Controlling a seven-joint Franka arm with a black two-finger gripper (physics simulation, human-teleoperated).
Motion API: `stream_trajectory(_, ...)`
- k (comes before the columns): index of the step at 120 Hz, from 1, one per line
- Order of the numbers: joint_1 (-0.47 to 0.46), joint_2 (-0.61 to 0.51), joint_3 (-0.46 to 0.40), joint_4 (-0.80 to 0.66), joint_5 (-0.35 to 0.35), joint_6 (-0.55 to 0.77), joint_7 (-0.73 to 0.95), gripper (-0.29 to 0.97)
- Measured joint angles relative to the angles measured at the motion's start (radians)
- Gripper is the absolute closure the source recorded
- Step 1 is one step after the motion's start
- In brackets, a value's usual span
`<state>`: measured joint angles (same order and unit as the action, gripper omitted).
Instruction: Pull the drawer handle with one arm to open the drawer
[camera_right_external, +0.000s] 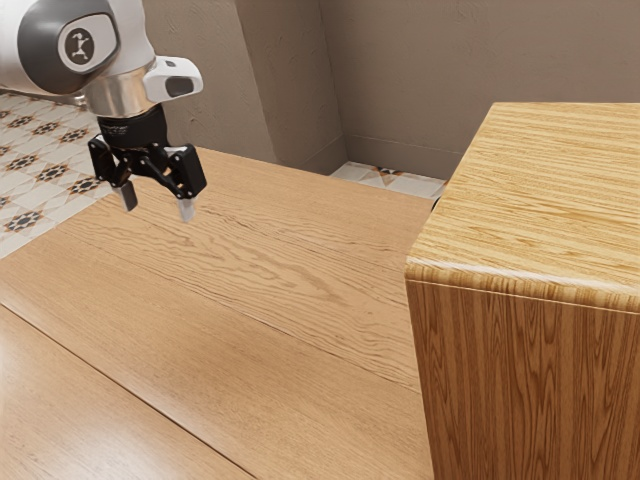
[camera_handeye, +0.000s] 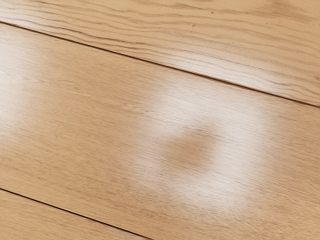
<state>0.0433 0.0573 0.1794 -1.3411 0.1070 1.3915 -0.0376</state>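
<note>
Tool (camera_right_external: 157, 208) spread wide over table (camera_right_external: 250, 320), well apart from cabinet (camera_right_external: 530, 300) at ext. view's right.

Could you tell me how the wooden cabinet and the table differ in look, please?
The cabinet is a tall box; the table is a flat surface. The cabinet's grain runs in tight, straight stripes; the table's wide planks show looser, wavy grain. The cabinet's side is darker orange-brown; the table is paler. Both are wood.

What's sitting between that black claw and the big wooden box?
Nothing: in the exterior view, only bare tabletop stretches from the gripper to the wooden cabinet.
</note>
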Motion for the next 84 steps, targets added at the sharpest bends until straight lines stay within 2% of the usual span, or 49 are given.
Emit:
stream_trajectory(23,0.032,-0.004,0.005,0.009,-0.037,-0.001,-0.001,0.00)
stream_trajectory(36,0.063,-0.040,-0.005,0.161,-0.043,-0.003,-0.002,0.00)
stream_trajectory(45,0.078,-0.047,-0.008,0.208,-0.046,-0.004,-0.003,0.00)
stream_trajectory(84,0.080,-0.044,0.006,0.215,-0.050,-0.004,-0.002,0.00)
